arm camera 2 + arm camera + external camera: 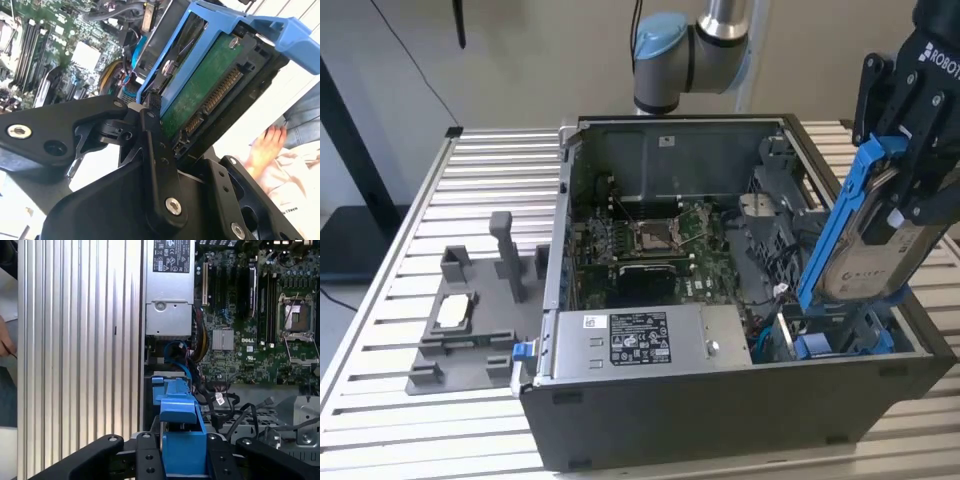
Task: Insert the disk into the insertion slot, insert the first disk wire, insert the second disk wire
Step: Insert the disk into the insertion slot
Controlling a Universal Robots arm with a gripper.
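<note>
Disk: the disk (pixel 865 250) hangs tilted on its edge in the air, over the corner of the computer case (pixel 720 420) at the exterior view's right. It is just above the slot (pixel 825 345) and not yet seated.
Fingers: the gripper (pixel 905 170) is clamped on the disk. In the first wrist view the black fingers (pixel 145 460) sit on either side of the blue carrier (pixel 182 435).
Weight and stiffness: probably dense and rigid, heavy for its size. The metal body should not bend, but the plastic carrier may flex a little under pressure.
Fragile parts: the green circuit board (pixel 200 95) and the connector (pixel 220 92) lie bare on one face and should not be knocked or squeezed.
Where to hold: across the long side edges, on the carrier rails, keeping the connector end free.
Slip risk: smooth plastic against hard fingers could let it pivot while it is tilted.
Hard to see: the slot mouth is mostly hidden behind the disk and the case wall, and whether the carrier's lower end touches the blue tabs cannot be told.
Wires: a tangle of cables (pixel 185 355) lies beside the power supply box (pixel 169 285). Which of them serve the disk is unclear.
Cut off: the gripper body runs past the frame edge in the exterior view.
Bystander: a person's hand (pixel 265 147) is near the tabletop (pixel 490 170) edge.
</note>
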